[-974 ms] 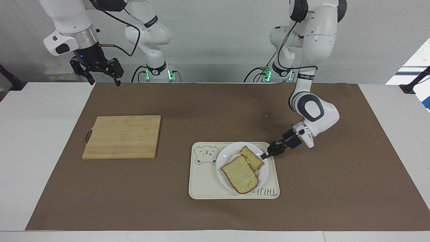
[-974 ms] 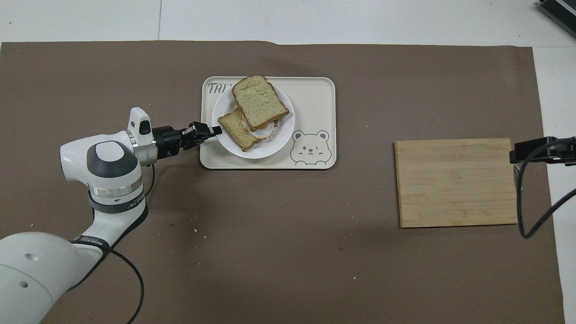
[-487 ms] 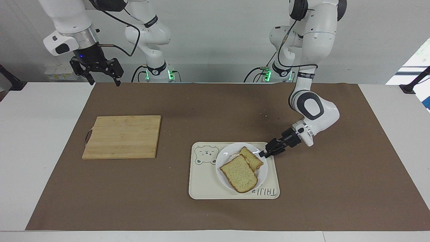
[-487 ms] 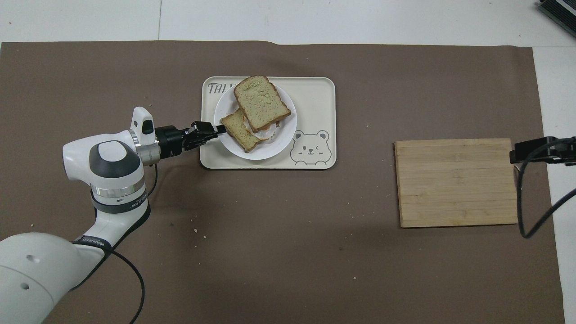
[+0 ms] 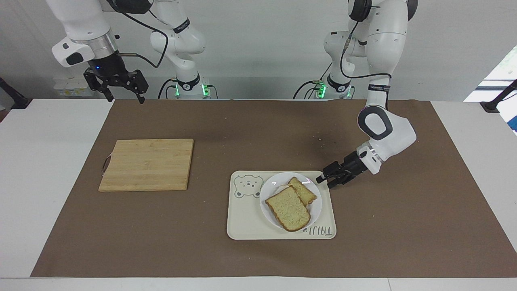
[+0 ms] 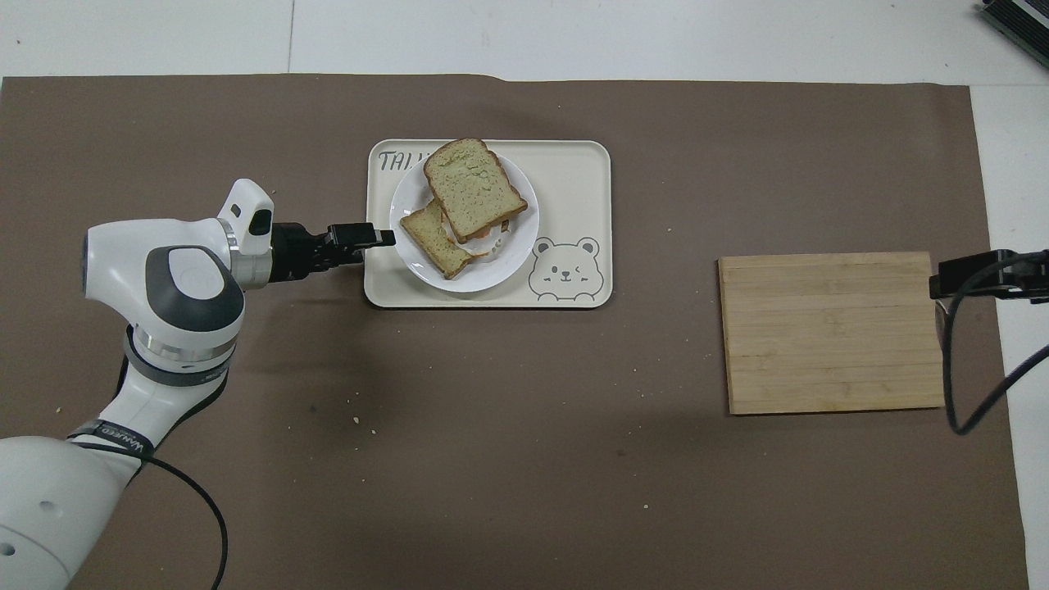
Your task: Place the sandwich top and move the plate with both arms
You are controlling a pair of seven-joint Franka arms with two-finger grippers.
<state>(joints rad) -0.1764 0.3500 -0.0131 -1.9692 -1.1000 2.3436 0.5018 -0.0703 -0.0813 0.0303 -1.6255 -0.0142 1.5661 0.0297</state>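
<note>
Brown paper covers the middle of the white table (image 5: 48,169), with pale walls past the robots' bases. Left gripper (image 5: 323,180) sits low over the edge of the cream tray (image 5: 242,226), at the tray's side toward the left arm's end of the table; its fingers stand apart and hold nothing. Just beside its tips, with no gap showing in the overhead view, lies the plate (image 5: 270,210), resting on the tray. On the plate, the sandwich top (image 5: 287,208) lies flat across the stack, partly covering a smaller toasted slice (image 5: 303,190), which is the piece closest to the left gripper. A bear drawing (image 5: 247,186) marks the tray corner away from this gripper. Right gripper (image 5: 121,87) hangs high over the table's edge at the right arm's end, fingers spread and empty, that arm waiting. Below and forward of it lies a wooden cutting board (image 5: 147,163), bare, well apart from the tray.
</note>
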